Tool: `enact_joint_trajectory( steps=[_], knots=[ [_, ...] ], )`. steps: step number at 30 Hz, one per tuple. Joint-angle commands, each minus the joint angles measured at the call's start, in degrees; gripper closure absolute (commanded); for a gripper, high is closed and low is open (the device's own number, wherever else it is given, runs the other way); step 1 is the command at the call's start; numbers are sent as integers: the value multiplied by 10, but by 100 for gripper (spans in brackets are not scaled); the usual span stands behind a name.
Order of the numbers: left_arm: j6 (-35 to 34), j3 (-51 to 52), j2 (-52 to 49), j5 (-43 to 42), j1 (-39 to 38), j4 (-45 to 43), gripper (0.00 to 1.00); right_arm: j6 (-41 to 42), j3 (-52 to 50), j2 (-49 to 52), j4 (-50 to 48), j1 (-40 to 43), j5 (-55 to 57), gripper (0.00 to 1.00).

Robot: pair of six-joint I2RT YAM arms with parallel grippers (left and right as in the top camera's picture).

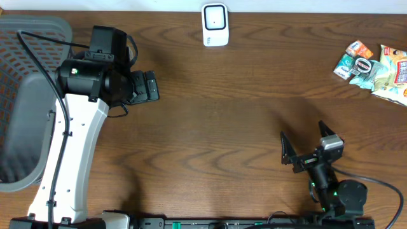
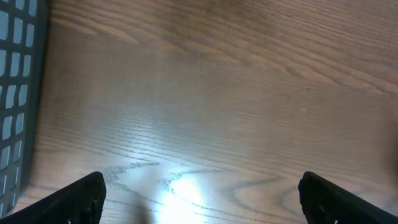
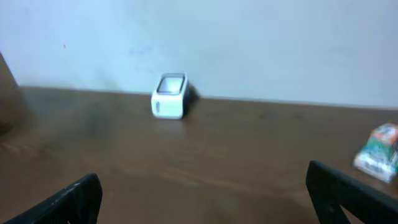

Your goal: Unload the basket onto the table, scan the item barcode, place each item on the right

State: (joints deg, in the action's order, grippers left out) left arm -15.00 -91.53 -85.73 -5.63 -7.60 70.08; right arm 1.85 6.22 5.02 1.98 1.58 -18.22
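Observation:
A white barcode scanner (image 1: 215,24) stands upright at the table's far edge; the right wrist view has it ahead and to the left (image 3: 169,95). A pile of small packaged items (image 1: 375,67) lies at the far right, and one packet (image 3: 379,152) shows at the right edge of the right wrist view. My left gripper (image 1: 152,87) hovers over bare wood at the left, open and empty (image 2: 202,190). My right gripper (image 1: 305,137) is raised near the front right, open with nothing between its fingers (image 3: 204,183), well short of the items.
A grey mesh basket (image 1: 25,95) fills the left edge of the table, and its wall (image 2: 15,93) shows at the left of the left wrist view. The wooden tabletop (image 1: 222,121) stretches between the two arms.

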Motion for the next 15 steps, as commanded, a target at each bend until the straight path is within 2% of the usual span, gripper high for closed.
enact_joint_trajectory(
  steps=[1,15],
  knots=[
    [2,-2,0,3,1,0,2,-6,-24,-27,-26,-19,34,1],
    [2,-2,0,3,1,0,2,24,-59,-47,-80,-35,99,1]
  ],
)
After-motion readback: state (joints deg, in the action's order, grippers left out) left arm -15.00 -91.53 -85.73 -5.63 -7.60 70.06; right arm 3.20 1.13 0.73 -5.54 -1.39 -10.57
